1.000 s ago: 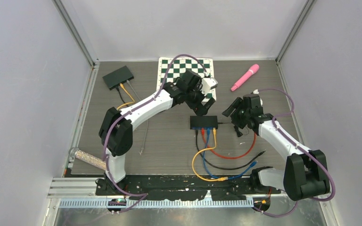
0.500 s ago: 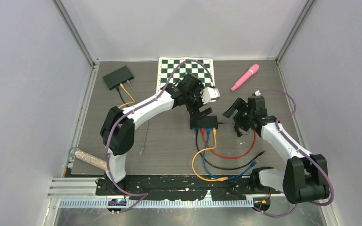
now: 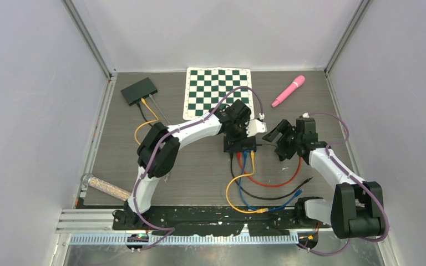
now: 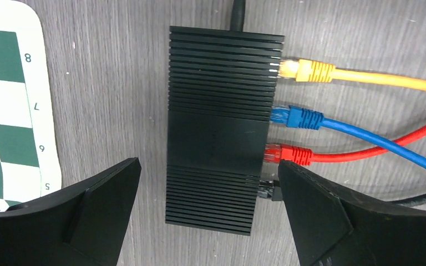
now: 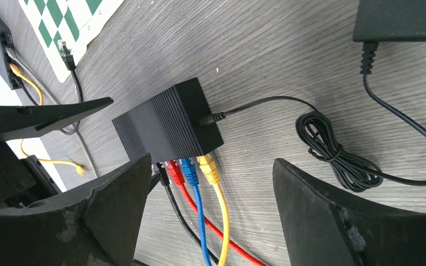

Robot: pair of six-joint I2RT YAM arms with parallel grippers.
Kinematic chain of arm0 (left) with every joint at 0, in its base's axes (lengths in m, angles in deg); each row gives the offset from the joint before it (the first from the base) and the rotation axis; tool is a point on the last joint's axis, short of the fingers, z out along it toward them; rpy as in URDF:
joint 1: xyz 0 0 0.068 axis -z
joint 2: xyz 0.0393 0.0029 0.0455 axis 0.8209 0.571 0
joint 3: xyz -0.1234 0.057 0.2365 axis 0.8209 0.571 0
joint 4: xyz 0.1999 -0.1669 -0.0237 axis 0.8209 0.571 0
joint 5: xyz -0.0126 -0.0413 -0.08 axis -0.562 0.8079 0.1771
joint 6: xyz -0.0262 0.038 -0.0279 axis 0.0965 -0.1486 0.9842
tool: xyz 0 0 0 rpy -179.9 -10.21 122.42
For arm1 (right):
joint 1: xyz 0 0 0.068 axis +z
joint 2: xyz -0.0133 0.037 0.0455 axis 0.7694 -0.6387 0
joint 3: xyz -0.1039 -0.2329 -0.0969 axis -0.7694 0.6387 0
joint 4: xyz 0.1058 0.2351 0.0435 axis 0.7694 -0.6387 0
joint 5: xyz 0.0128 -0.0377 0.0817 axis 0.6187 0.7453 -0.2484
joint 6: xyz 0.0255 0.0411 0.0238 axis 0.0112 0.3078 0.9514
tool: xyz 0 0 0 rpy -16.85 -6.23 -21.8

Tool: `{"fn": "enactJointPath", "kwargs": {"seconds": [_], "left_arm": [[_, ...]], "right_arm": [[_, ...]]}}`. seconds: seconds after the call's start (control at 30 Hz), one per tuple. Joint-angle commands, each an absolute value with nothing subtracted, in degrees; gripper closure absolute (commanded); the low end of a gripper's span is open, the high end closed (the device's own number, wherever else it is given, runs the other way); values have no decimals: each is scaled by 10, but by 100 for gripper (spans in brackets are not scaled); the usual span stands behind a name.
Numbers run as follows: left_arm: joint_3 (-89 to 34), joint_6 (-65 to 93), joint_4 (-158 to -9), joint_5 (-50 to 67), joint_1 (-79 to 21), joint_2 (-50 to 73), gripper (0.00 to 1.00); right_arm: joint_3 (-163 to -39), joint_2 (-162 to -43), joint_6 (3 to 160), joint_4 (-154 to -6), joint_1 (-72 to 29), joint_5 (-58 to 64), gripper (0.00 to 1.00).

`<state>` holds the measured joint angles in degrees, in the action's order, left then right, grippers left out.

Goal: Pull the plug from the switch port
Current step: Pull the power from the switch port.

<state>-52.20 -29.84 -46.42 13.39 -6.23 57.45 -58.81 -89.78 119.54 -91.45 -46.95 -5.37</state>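
- Near left: a glass tube (image 3: 102, 187) lies at the edge of the surface (image 3: 199, 166).
- Near centre: the coloured cables (image 3: 228, 194) lie in loose loops in front of the arm bases.
- Centre: the black switch (image 3: 240, 144) sits flat on the surface. Four plugs are seated in its near face, from left to right: black plug (image 4: 267, 189), red plug (image 4: 289, 154), blue plug (image 4: 299, 118), yellow plug (image 4: 308, 70).
- Left pincer (image 4: 208, 166): released, jaws spread wide over the switch with one finger on each side. Nothing is gripped.
- Right pincer (image 5: 212, 162): released and empty, jaws wide, just right of the switch and apart from it.
- Right of the switch: its thin black power lead (image 5: 338, 152) lies in a bundled coil.
- Far: a chessboard mat (image 3: 217, 91) in the centre, a pink object (image 3: 288, 91) to the right, and a second black box (image 3: 139, 90) to the left.
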Motion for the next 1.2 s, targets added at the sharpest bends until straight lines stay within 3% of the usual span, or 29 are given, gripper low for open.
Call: {"fn": "enactJointPath", "kwargs": {"seconds": [0.0, 0.33, 0.67, 0.97, 1.17], "left_arm": [[-559, -307, -450, 117, -66, 590, 0], [-556, -316, -430, 107, -67, 604, 5], [-553, -329, -423, 107, -70, 604, 28], [-552, -335, -411, 120, -70, 604, 26], [-552, -334, -405, 132, -70, 603, 33]], "right_arm": [[-575, -881, 1208, -893, -484, -71, 13], [-576, -889, 1219, -893, -493, -93, 15], [-573, -915, 1252, -866, -492, -109, 31], [-541, -961, 1352, -798, -484, -113, 36], [-540, -975, 1405, -805, -467, -84, 39]]}}
